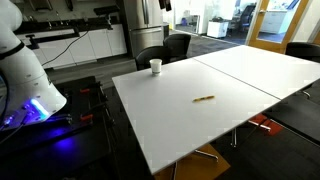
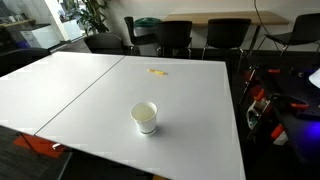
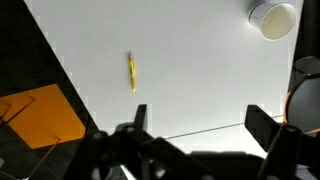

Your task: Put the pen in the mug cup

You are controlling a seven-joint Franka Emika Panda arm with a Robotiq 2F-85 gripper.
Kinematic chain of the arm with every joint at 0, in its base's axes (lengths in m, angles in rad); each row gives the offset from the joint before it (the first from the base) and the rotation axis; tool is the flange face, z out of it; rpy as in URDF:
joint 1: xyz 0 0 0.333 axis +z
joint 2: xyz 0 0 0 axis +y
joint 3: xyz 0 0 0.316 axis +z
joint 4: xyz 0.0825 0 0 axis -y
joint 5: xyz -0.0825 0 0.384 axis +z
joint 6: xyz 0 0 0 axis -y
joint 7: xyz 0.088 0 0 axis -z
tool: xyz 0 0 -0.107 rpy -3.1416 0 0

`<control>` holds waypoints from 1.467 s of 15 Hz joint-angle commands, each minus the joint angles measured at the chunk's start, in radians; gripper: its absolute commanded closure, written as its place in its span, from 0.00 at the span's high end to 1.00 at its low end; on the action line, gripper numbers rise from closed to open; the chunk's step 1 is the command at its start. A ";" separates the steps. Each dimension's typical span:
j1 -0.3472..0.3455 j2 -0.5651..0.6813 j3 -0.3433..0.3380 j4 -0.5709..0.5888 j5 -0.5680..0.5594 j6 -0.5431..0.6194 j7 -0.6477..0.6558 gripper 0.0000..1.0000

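The thin yellowish-brown pen (image 1: 203, 99) lies flat on the white table (image 1: 230, 120); it also shows in an exterior view (image 2: 158, 71) and in the wrist view (image 3: 131, 71). The small white mug cup (image 1: 155, 66) stands upright and empty near a table edge, seen from close in an exterior view (image 2: 145, 117) and at the top right of the wrist view (image 3: 273, 18). My gripper (image 3: 198, 118) is open and empty, high above the table, well apart from pen and cup. The gripper itself shows in only one exterior view, at the top edge.
Black chairs (image 2: 175, 35) stand around the table. The robot's white base (image 1: 25, 75) is beside the table. An orange object (image 3: 42, 113) lies on the dark floor below the table edge. A seam (image 1: 235, 75) joins two tabletops.
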 commanded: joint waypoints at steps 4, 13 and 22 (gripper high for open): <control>-0.005 0.191 -0.039 0.096 -0.017 0.047 0.017 1.00; 0.002 0.281 -0.061 0.090 -0.010 0.039 0.016 1.00; -0.024 0.407 -0.058 0.201 0.067 0.038 -0.102 1.00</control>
